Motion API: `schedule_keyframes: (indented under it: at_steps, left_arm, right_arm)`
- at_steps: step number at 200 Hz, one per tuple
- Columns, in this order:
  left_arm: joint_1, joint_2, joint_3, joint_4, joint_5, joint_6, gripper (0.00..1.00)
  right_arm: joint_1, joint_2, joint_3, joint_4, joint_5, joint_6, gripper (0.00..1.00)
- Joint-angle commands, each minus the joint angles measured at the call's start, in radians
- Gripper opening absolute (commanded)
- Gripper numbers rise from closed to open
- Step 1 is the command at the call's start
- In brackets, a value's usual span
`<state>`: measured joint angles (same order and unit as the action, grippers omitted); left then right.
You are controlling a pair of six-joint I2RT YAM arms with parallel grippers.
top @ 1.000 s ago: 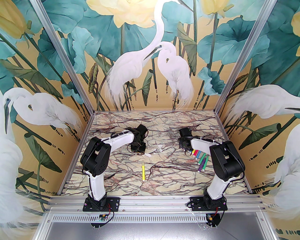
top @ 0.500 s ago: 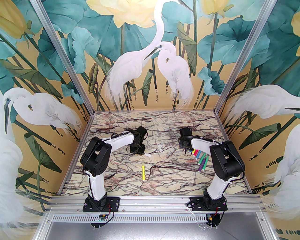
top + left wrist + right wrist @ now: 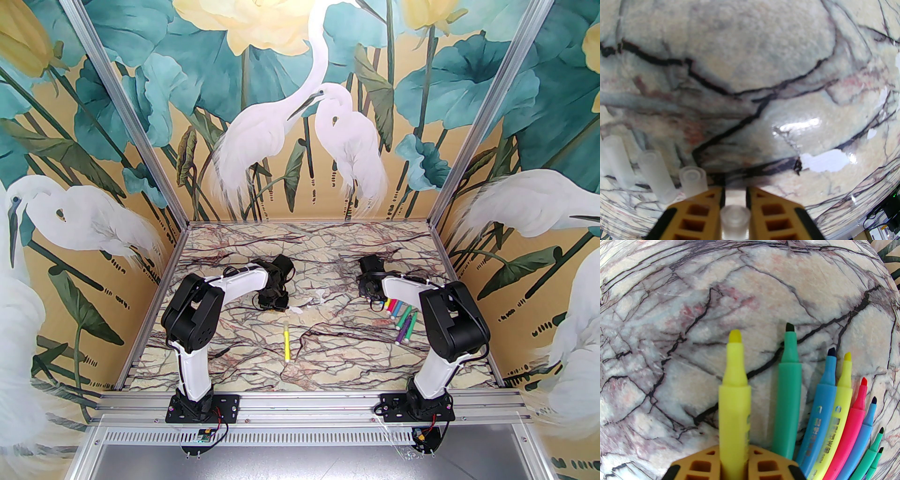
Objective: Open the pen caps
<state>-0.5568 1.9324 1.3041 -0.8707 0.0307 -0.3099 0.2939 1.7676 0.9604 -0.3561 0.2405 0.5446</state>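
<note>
Top ext: L gripper (image 3: 273,303) has shifted slightly toward 6 o'clock vs. 1 s ago. R arm (image 3: 405,289) has not moved. A capped yellow pen (image 3: 286,346) lies alone at table (image 3: 328,375) ctr.

L wrist: L gripper pinches a pen cap (image 3: 735,218). Three loose caps (image 3: 655,175) lie at 9 o'clock. Judged: cap drop-off in progress.

R wrist: R gripper (image 3: 734,451) clamps an uncapped yellow pen (image 3: 734,392). Other uncapped pens (image 3: 825,408) lie at 3 o'clock. Judged remaining: the ctr pen.

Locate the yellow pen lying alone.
In the top view, the yellow pen lies centrally, on the near side of the left gripper and left of the pen cluster.
</note>
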Motion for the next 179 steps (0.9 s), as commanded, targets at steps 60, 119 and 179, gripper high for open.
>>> schedule_keyframes:
  at_steps: [60, 119, 179]
  left_arm:
    - [-0.009, 0.009, -0.013, 0.01, -0.022, 0.004, 0.26]
    - [-0.011, -0.01, -0.021, 0.012, -0.025, 0.003, 0.27]
    - [-0.011, -0.071, -0.059, 0.066, 0.005, 0.008, 0.28]
  right_arm:
    - [-0.007, 0.009, 0.022, -0.021, 0.017, -0.014, 0.16]
    - [-0.007, -0.001, 0.024, -0.029, 0.019, -0.014, 0.21]
    - [-0.007, -0.013, 0.029, -0.04, 0.027, -0.017, 0.27]
